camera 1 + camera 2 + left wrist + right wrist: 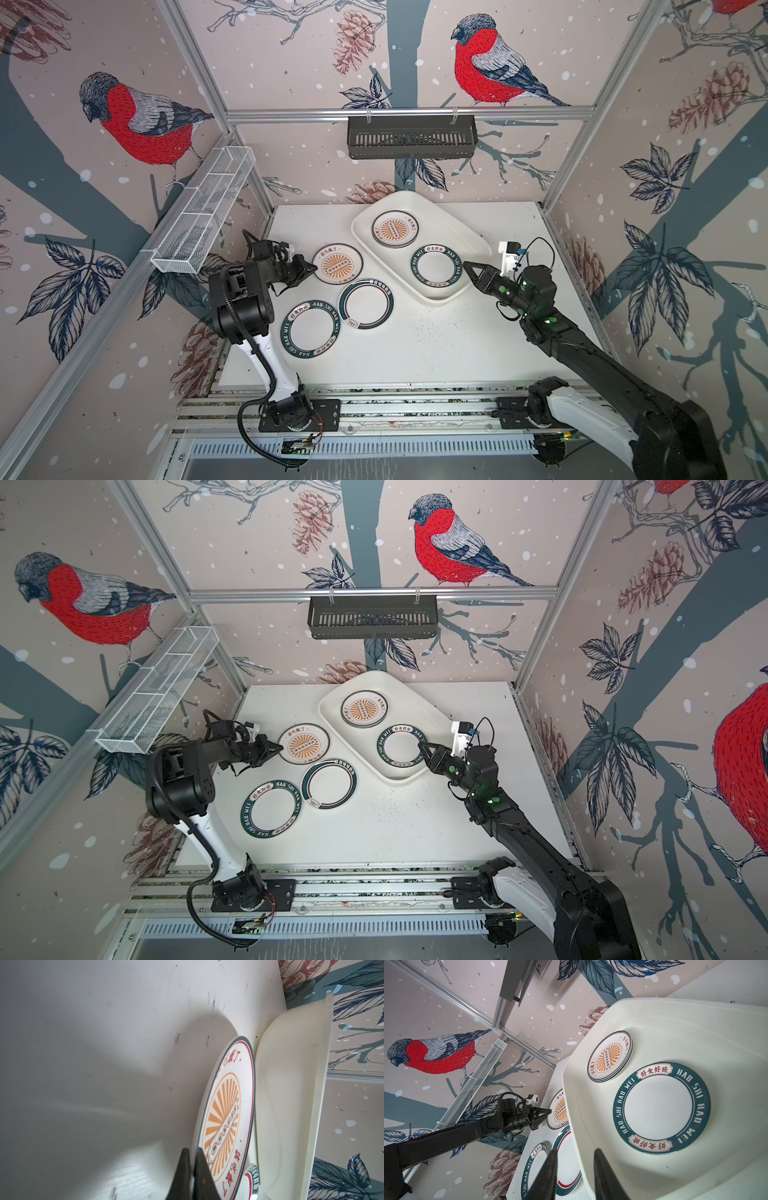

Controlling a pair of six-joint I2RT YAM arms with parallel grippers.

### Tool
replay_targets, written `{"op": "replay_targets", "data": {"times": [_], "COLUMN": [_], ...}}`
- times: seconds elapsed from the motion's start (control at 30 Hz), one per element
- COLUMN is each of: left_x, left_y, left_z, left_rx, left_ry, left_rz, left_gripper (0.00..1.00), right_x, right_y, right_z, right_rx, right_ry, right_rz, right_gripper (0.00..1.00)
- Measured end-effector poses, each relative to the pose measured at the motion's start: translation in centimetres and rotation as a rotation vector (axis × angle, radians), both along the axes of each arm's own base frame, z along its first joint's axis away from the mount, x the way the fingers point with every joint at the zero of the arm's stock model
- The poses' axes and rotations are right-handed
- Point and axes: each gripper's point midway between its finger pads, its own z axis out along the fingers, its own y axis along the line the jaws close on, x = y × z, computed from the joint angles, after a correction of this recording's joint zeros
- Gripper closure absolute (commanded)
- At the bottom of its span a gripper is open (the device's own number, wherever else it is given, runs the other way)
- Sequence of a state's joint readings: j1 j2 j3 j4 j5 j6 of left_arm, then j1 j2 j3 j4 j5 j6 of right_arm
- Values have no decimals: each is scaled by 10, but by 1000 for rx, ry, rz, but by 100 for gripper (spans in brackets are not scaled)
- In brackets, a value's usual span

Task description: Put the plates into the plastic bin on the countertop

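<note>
Nearest us on the countertop (436, 345) lie a lettered plate (309, 334) and a teal-rimmed plate (365, 303). Beyond them, our left gripper (312, 267) pinches a sunburst plate (337, 264) by its rim. Our right gripper (467, 266), jaws partly apart and empty, hovers over the plastic bin (453, 226), which contains a second lettered plate (436, 266) and, farther back, stacked sunburst plates (395, 229).

My left arm (243, 305) is folded up tight, elbow raised, with the forearm running about level out to the wrist. The left gripper (311, 267) is turned on its side. Its fingers (186, 1167) are closed on the near rim of the sunburst plate (336, 264) just ahead of them. In the wrist view the rim looks pinched between them, though I can't see the contact clearly. My right arm (582, 351) reaches out long and low, wrist nearly level. The right gripper (468, 268) has its jaws parted, with nothing between them.
</note>
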State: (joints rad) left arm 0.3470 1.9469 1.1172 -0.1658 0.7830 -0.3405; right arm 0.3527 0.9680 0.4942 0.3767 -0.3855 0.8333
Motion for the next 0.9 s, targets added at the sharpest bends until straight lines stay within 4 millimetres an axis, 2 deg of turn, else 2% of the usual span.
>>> {"op": "replay_targets", "data": {"times": [0.23,0.53,0.9], "left_x": [-3,-5,-9], "left_y": [4,4,4], "left_z": [15,46,80], "left_rx": [15,20,36], "left_ry": [-20,-57,-99], "left_rz": [22,43,65], "left_gripper": [100,100,100], "right_x": [3,6,10], "right_y": [2,3,7], "right_z": [6,4,-3], "right_rx": [6,3,-1], "right_ry": [-17,-8,12], "right_rz": [1,3,19], "right_gripper": [66,53,53]}}
